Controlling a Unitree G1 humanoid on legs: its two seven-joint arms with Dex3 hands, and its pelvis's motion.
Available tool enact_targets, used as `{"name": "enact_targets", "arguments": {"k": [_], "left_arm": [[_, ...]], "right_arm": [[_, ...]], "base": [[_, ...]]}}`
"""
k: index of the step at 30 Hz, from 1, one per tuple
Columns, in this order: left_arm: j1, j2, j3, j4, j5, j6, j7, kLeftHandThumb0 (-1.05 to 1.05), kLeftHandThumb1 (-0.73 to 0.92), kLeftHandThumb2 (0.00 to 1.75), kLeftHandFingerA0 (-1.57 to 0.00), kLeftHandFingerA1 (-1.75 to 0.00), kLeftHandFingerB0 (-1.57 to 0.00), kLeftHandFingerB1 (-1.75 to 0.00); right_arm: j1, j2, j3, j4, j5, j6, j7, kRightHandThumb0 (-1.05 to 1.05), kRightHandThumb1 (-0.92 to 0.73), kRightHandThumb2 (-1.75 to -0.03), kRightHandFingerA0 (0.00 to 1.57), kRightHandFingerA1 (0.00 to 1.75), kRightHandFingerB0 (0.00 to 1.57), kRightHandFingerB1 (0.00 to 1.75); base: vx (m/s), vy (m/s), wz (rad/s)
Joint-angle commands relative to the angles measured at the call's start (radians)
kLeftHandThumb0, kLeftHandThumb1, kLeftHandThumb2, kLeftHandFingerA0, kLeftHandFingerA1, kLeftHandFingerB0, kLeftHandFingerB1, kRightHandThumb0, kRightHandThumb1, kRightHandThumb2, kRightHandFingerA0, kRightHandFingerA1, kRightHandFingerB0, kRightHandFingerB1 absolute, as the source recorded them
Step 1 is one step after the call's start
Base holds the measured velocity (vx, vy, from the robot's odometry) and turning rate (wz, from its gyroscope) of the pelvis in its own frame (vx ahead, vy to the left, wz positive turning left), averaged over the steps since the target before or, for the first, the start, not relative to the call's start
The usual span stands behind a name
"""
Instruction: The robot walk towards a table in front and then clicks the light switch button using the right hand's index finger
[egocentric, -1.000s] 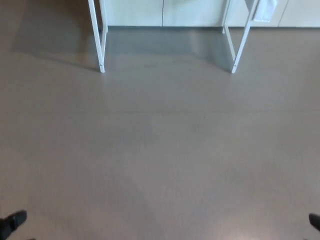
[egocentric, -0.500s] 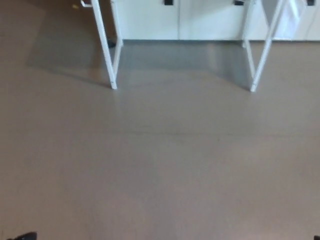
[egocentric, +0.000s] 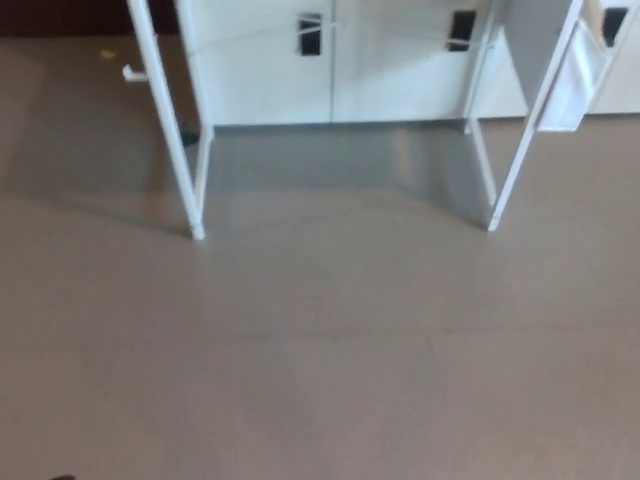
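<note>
- My view points down at a plain grey-brown floor (egocentric: 320, 370), which fills most of the picture.
- Neither of my hands shows here, so I cannot tell whether my fingers are open, closed or holding anything.
- A tiny dark patch sits at the very bottom edge toward my left; it is too small for me to say what it is.
- Ahead of me stand the white legs of the table: the left legs (egocentric: 165, 120) come down to the floor on the left side of the picture, and the right legs (egocentric: 520, 140) come down on the right side.
- Both pairs of legs slant, with their feet resting on the floor; the tabletop itself lies beyond the upper edge and I cannot see it.
- The light switch button does not show anywhere in the view, so I cannot say where it sits.
- Behind the table legs runs a row of white cabinets (egocentric: 330, 70) with two small dark handles (egocentric: 311, 33) near their upper part.
- A pale sheet or cloth (egocentric: 572, 85) hangs beside the upper part of the right legs.
- A soft shadow lies on the floor between the two pairs of legs, just in front of the cabinets.
- A small white part (egocentric: 133, 72) juts out to the left of the left legs, and a tiny yellowish speck (egocentric: 107, 54) lies on the floor near it.
</note>
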Motion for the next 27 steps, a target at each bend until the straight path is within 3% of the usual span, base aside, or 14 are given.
{"name": "enact_targets", "arguments": {"k": [1,2,3,10,11,12,13,14,15,16,17,26,27], "left_arm": [[0.004,0.010,-0.003,0.011,0.011,-0.010,0.003,-0.05,0.59,0.96,-0.30,-0.56,-0.14,-0.49],[0.010,0.015,-0.011,0.012,0.022,-0.018,0.002,-0.07,0.58,0.95,-0.30,-0.56,-0.14,-0.49],[0.010,0.016,-0.011,0.014,0.023,-0.020,0.002,-0.07,0.58,0.96,-0.29,-0.56,-0.14,-0.49],[-0.013,0.017,-0.018,0.029,0.024,-0.016,0.009,-0.06,0.58,0.96,-0.29,-0.56,-0.16,-0.50],[-0.014,0.018,-0.019,0.031,0.025,-0.016,0.008,-0.05,0.58,0.96,-0.29,-0.56,-0.16,-0.50],[-0.015,0.015,-0.017,0.033,0.024,-0.016,0.011,-0.05,0.56,0.94,-0.30,-0.56,-0.17,-0.50],[0.007,0.009,-0.022,0.020,0.026,-0.021,0.011,-0.06,0.57,0.95,-0.29,-0.56,-0.17,-0.50],[0.019,0.004,-0.024,0.007,0.022,-0.018,0.009,-0.07,0.57,0.95,-0.27,-0.55,-0.16,-0.50],[0.030,-0.019,-0.012,-0.034,-0.006,0.013,0.019,-0.07,0.60,0.97,-0.26,-0.55,-0.15,-0.50],[0.040,-0.042,0.001,-0.070,-0.029,0.044,0.034,-0.07,0.60,0.97,-0.26,-0.55,-0.15,-0.50],[0.057,-0.056,0.001,-0.129,-0.034,0.069,0.045,-0.08,0.61,0.97,-0.25,-0.54,-0.14,-0.49],[0.113,-0.051,0.006,-0.182,-0.012,0.062,0.030,-0.10,0.60,0.97,-0.22,-0.54,-0.14,-0.50],[0.109,-0.048,0.008,-0.179,-0.012,0.063,0.029,-0.12,0.82,0.65,-0.31,-0.45,-0.20,-0.38]], "right_arm": [[0.007,-0.004,-0.004,0.018,0.002,-0.021,-0.007,-0.38,-0.76,-0.75,0.28,0.49,0.17,0.41],[0.013,-0.003,-0.004,0.017,0.003,-0.019,-0.007,-0.33,-0.81,-0.64,0.31,0.46,0.18,0.36],[0.012,-0.002,-0.006,0.021,0.008,-0.018,-0.003,-0.37,-0.76,-0.75,0.27,0.49,0.18,0.41],[0.003,-0.008,0.000,0.029,-0.007,-0.026,-0.009,-0.37,-0.76,-0.75,0.28,0.49,0.19,0.42],[-0.001,-0.013,-0.001,0.035,-0.004,-0.022,-0.003,-0.32,-0.82,-0.64,0.32,0.47,0.19,0.37],[-0.001,-0.014,0.000,0.035,-0.005,-0.023,-0.004,-0.33,-0.82,-0.64,0.32,0.48,0.19,0.37],[0.018,-0.012,-0.007,0.035,0.003,-0.029,-0.003,-0.36,-0.76,-0.74,0.29,0.49,0.19,0.42],[0.026,-0.011,-0.011,0.039,0.007,-0.035,-0.002,-0.31,-0.81,-0.63,0.32,0.47,0.20,0.37],[0.028,-0.012,-0.011,0.046,0.005,-0.041,-0.003,-0.30,-0.59,-1.00,0.29,0.59,0.09,0.48],[0.031,-0.013,-0.011,0.048,0.002,-0.042,-0.005,-0.30,-0.59,-1.00,0.29,0.59,0.09,0.48],[0.030,-0.007,-0.009,0.055,0.003,-0.047,-0.008,-0.37,-0.81,-0.65,0.35,0.52,0.20,0.38],[0.035,-0.011,0.011,0.092,-0.019,-0.097,-0.015,-0.37,-0.82,-0.64,0.38,0.53,0.21,0.38],[0.031,-0.013,0.012,0.098,-0.020,-0.099,-0.016,-0.37,-0.81,-0.64,0.38,0.52,0.21,0.37]], "base": [[0.42,0.083,0.06],[0.32,0.037,0.11],[0.33,-0.017,0.13],[0.43,-0.157,0.31],[0.49,-0.242,0.84],[0.48,-0.244,0.58],[0.48,-0.246,0.30],[0.31,-0.104,0.11],[0.35,-0.101,0.00],[0.38,-0.071,-0.04],[0.35,-0.047,-0.01],[0.46,0.065,-0.23],[0.49,0.075,-1.08]]}}
